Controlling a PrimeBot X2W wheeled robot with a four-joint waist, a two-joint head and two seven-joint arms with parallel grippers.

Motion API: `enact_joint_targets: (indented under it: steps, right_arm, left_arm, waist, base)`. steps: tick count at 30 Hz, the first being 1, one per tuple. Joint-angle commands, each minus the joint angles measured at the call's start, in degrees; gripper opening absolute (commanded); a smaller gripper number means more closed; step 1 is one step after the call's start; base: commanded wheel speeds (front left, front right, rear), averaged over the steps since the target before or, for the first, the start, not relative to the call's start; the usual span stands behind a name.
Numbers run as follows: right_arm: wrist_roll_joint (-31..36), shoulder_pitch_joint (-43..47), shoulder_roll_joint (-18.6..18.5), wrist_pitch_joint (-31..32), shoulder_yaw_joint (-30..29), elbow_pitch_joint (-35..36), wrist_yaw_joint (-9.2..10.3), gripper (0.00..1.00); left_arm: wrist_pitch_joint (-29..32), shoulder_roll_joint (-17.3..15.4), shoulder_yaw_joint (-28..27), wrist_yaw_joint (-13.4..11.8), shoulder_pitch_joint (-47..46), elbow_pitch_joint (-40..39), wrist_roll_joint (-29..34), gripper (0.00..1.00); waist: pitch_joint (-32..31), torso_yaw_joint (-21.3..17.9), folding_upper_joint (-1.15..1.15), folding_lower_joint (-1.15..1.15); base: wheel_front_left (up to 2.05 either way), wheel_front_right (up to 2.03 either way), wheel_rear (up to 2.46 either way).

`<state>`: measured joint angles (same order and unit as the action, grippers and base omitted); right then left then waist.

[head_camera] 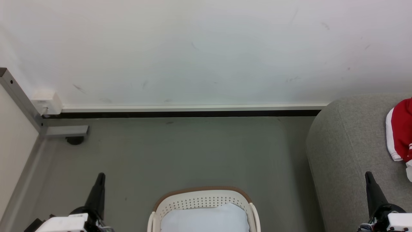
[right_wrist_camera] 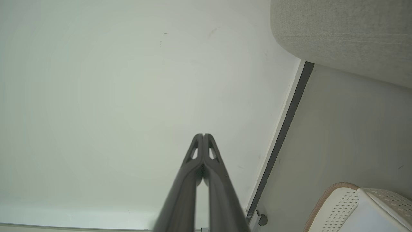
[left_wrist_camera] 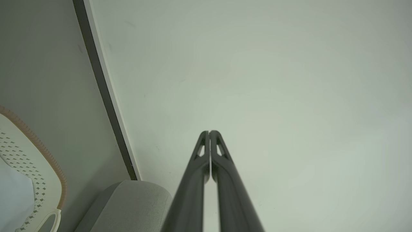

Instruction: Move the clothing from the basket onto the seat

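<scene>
Two claws frame the scene, and both are closed with nothing held. Furthest left, the left claw (head_camera: 101, 176) points up over the grey floor (head_camera: 180, 151), its dark fingers pressed together tip to tip; the left wrist view looks along that same closed pair toward the white wall (head_camera: 206, 48). Toward the middle, at the bottom edge of the head view, stands the basket (head_camera: 201, 188), cream with a brown rim. The part of it in frame holds a pale blue-white cushion (head_camera: 206, 217) and nothing red, though its near half is cut off by the picture's edge. Further right rises the rounded grey arm of the seat (head_camera: 347, 148), well apart from the basket. The right claw (head_camera: 369, 175) stands in front of the upholstery, also closed on nothing and clear of any fabric. At the far right, the clothing (head_camera: 401, 129) lies on the seat cushion, red with white trim, partly cut off by the frame. By my reading the task is as good as finished: the garment is out of the basket and on the seat, and neither claw has hold of it. What may be left is only to confirm that the basket's hidden part holds no more clothing.
</scene>
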<state>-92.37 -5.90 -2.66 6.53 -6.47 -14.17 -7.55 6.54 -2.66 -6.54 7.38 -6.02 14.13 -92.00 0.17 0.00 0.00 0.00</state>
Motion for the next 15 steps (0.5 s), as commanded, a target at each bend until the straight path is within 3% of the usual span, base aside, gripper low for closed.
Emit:
enact_joint_targets:
  steps: [1, 15]
  right_arm:
    - [-0.1, -0.7, -0.4, 0.2, -0.2, 0.3, 0.12, 0.00]
    - [-0.1, -0.7, -0.4, 0.2, -0.2, 0.3, 0.12, 0.00]
  left_arm:
    - [0.2, -0.4, -0.1, 0.2, -0.5, -0.2, -0.8, 0.00]
    - [0.2, -0.4, -0.1, 0.2, -0.5, -0.2, -0.8, 0.00]
  waist:
    - [0.0, 0.0, 0.00, 0.00]
    - [0.0, 0.0, 0.00, 0.00]
  base:
    - [0.00, 0.00, 0.00]
    - [0.00, 0.00, 0.00]
